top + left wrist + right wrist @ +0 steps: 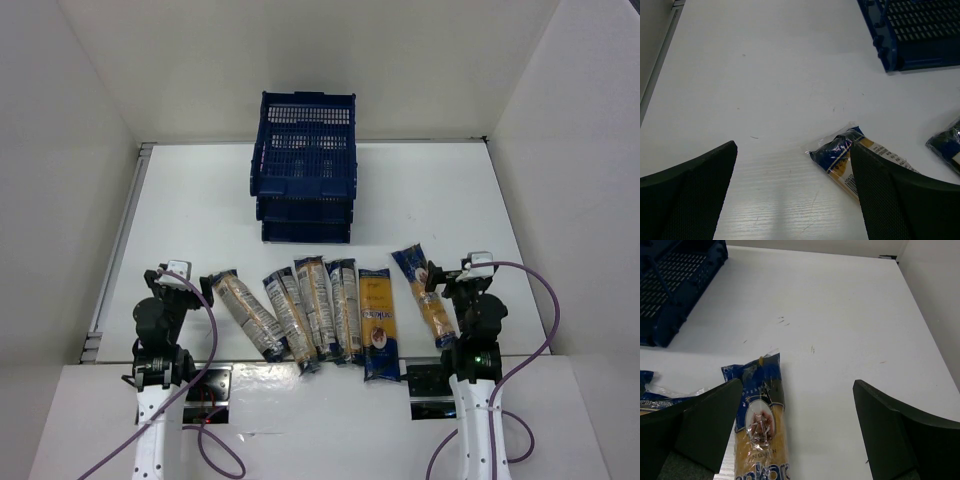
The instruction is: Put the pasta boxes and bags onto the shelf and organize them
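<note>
Several long spaghetti packs lie side by side near the table's front edge, from the leftmost pack (245, 315) to the rightmost bag (425, 295). A flatter yellow pack (376, 322) lies among them. The dark blue shelf (305, 165) stands at the back middle, with nothing visible on its top tray. My left gripper (172, 282) is open and empty, left of the row. In the left wrist view the gripper (792, 200) has the leftmost pack's blue end (837, 150) by its right finger. My right gripper (450, 278) is open and empty. In the right wrist view the gripper (797, 435) has the rightmost bag (760, 425) by its left finger.
White walls close in the table on the left, right and back. A corner of the shelf shows in the left wrist view (910, 30) and in the right wrist view (675, 285). Another pack's end (947, 142) lies at the right edge of the left wrist view.
</note>
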Controlling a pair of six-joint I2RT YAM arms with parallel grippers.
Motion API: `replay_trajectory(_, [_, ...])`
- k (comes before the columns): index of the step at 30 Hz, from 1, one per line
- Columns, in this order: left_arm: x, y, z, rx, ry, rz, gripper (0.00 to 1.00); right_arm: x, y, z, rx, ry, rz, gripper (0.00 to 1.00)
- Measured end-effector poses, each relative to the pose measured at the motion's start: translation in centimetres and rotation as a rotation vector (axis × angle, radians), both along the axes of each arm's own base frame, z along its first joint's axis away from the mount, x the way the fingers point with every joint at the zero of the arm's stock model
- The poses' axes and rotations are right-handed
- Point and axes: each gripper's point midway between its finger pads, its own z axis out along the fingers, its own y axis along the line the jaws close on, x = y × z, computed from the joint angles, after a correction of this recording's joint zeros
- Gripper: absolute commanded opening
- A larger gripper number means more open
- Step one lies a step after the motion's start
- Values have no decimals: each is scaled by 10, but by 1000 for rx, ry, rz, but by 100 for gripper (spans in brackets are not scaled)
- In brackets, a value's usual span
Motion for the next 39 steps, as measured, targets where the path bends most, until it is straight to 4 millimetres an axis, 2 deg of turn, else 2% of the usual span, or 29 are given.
replay_trajectory(24, [0,-4,0,1,-2,-23,99,0,2,0,-5,0,14,100])
replay_trajectory(28, [1,-3,7,-32,-21,-4,99,0,-2,3,8,-6,-11,100])
replay_trajectory(30, [1,-2,23,-44,-54,8,99,-1,-8,14,26,-30,-54,100])
replay_trajectory(32, [1,-2,54,-53,-126,14,99,-3,-14,36,38,-76,-90,100])
replay_trajectory(38, [-19,1,171,-49,-347,43,99,-26,-22,132,49,-275,-145,100])
replay_trajectory(39, [-20,3,186,-48,-359,56,99,-32,-24,146,51,-302,-159,100])
